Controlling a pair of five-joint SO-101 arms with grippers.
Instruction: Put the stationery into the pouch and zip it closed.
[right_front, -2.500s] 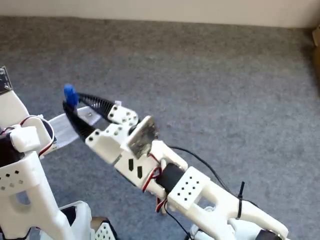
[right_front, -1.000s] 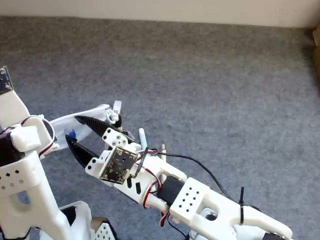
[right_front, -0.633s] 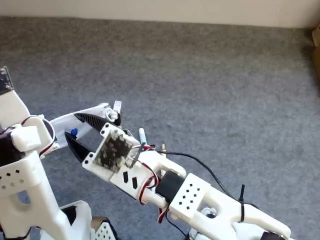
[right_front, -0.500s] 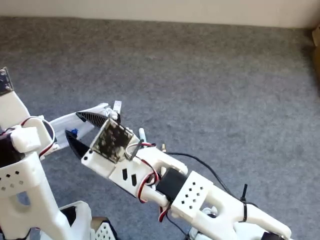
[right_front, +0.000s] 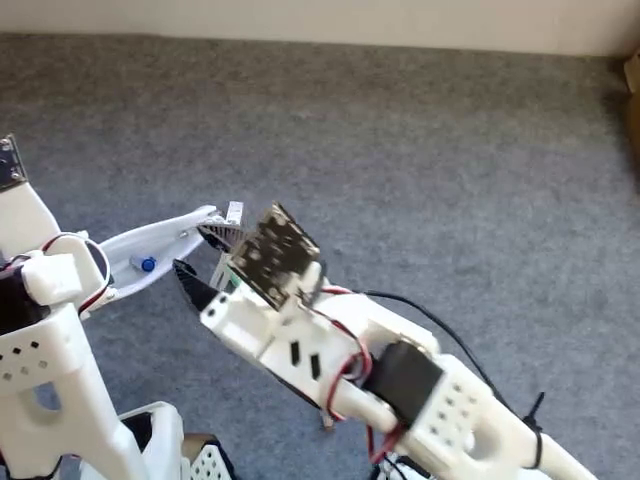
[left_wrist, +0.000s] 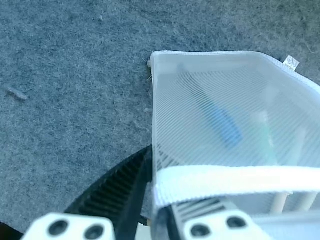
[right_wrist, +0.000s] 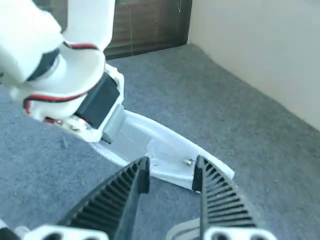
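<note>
One grey carpeted table top (right_front: 450, 150) lies under everything. Two white arms stand over it: the left arm (right_front: 45, 340) rises at the near left edge of the high view, and the right arm (right_front: 380, 360) slants from the near right toward the middle.

One white mesh pouch (right_front: 165, 240) is held up between them off the carpet, its mouth open, with one end at the left arm. The left gripper (left_wrist: 157, 200) is clamped on that end, with the pouch's white woven edge band pinched between its black jaw and the jaw seen through the mesh. The right gripper (right_wrist: 171, 167) hangs just above the pouch's other end, its two black toothed jaws spread apart and gripping nothing.

Three pieces of stationery show blurred through the mesh: one blue pen (left_wrist: 222, 125) and, just beside it, one pale green piece (left_wrist: 262, 135) and one white piece. One small metal zip pull (right_wrist: 187, 161) sits on the pouch's edge beyond the gap of the right jaws.
</note>
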